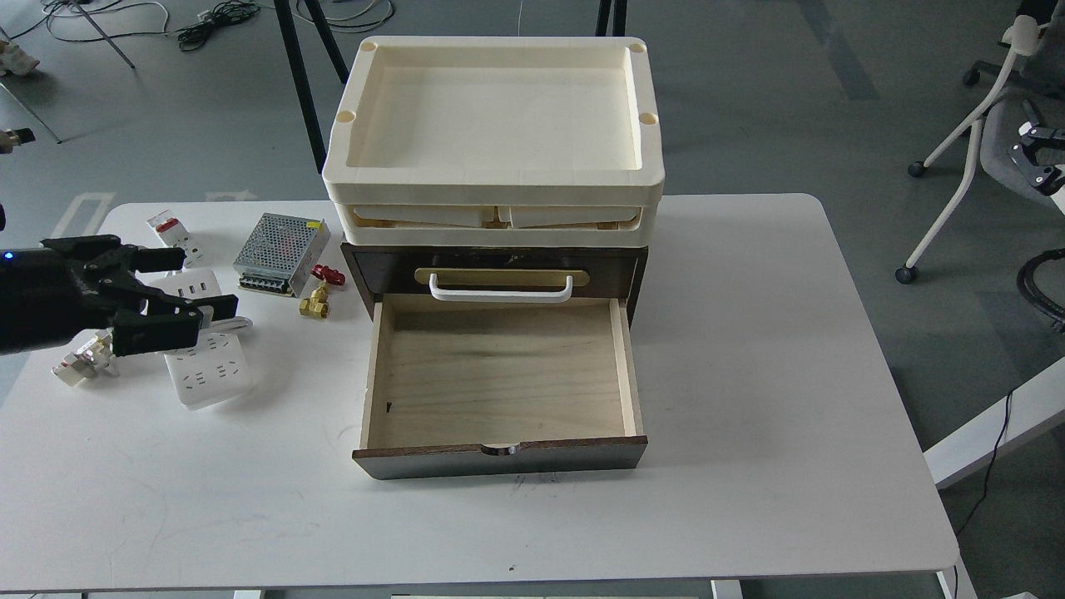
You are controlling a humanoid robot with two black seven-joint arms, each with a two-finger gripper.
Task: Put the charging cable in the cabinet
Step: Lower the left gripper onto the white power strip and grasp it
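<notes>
Reaching stage: left gripper, fingers spread, hovers over the white charging cable lying on the table left of the cabinet. Its bottom drawer stands open. Next, I judge: descend, pinch, lift across.

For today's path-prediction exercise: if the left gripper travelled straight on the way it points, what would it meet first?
Probably the cabinet: the left gripper points right, above the charging cable, though depth is unclear.

Grey floor around white surface; black cables lie far left, black stand legs behind, wheeled white-framed chair at right.
</notes>
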